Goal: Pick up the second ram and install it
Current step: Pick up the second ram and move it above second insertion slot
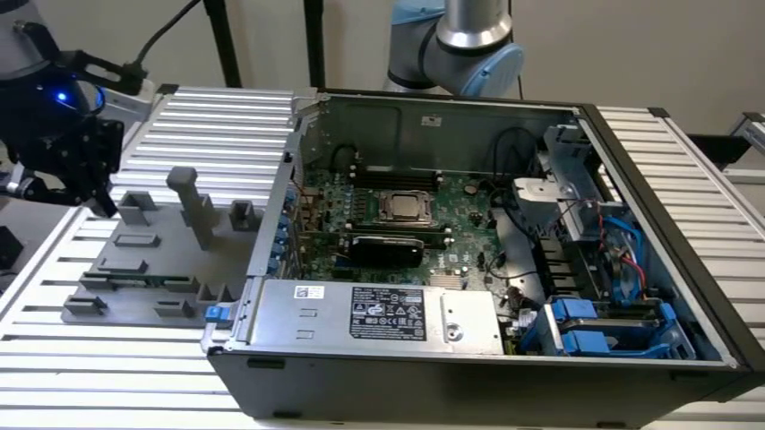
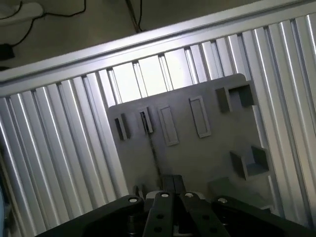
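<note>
Gripper [image 1: 74,193] [image 2: 172,183]: it hung over the corner of the grey tray [image 1: 167,260] [image 2: 197,158] that lay farthest from the case. It was closed and empty.

Second ram [image 2: 153,153]: I took the thin dark line on the tray, in the wrist view, for the stick standing on edge. A green strip showed between the tray's holders, so this was my judgement.

Long axis: it ran along the tray's face, with one end toward the gripper and the other at a small end slot [image 2: 144,121] further across the tray.

Bearing: the stick lay below and ahead of the gripper. I could not tell whether its near end touched the gripper.

Obstacles: a tall post [image 1: 185,208] and low blocks stood on the tray's side nearer the case, apart from that line.

Room: the ribbed table [image 1: 72,358] ran all round the tray. The open computer case [image 1: 418,121] stood just beside the tray, on the exterior view's right, with the motherboard [image 1: 467,215] in its floor.

Task standing: I judged the stick not yet carried to the case.
</note>
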You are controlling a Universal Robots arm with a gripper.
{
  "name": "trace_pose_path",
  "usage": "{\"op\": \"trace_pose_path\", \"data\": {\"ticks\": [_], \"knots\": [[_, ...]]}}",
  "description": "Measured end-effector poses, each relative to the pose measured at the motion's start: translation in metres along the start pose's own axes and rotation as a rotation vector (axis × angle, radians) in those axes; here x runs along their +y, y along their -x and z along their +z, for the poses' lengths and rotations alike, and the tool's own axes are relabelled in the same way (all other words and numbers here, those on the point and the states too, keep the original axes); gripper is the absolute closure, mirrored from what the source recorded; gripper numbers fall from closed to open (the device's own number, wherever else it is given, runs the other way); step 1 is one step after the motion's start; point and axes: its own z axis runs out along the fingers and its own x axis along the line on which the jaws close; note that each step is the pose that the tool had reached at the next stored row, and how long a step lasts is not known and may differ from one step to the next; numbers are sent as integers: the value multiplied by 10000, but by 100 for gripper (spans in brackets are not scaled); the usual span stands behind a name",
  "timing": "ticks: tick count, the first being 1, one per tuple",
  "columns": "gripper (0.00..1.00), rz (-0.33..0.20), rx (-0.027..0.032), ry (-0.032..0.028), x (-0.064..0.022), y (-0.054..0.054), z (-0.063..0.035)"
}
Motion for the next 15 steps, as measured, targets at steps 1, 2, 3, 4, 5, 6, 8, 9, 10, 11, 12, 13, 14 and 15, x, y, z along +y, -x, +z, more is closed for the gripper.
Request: {"op": "trace_pose_path", "data": {"ticks": [1, 2, 3, 4, 5, 6, 8, 9, 10, 11, 12, 13, 14, 15], "knots": [[100, -166, 3, 0, 0, 0, 10], [100, -317, 5, 0, 0, 0, 20], [100, -481, 7, 0, -1, 0, 32], [100, -640, 8, -2, -1, 0, 44], [100, -803, 10, -2, -2, 0, 58], [100, -950, 12, -3, -2, 1, 70], [100, -1222, 19, -5, -3, 1, 94], [100, -1363, 22, -6, -4, 1, 107], [100, -1491, 25, -6, -5, 1, 119], [100, -1626, 30, -6, -5, 1, 132], [100, -1744, 34, -7, -6, 1, 143], [100, -1859, 38, -9, -6, 1, 155], [100, -1982, 42, -10, -7, 2, 167], [100, -2100, 47, -11, -7, 2, 178]]}}
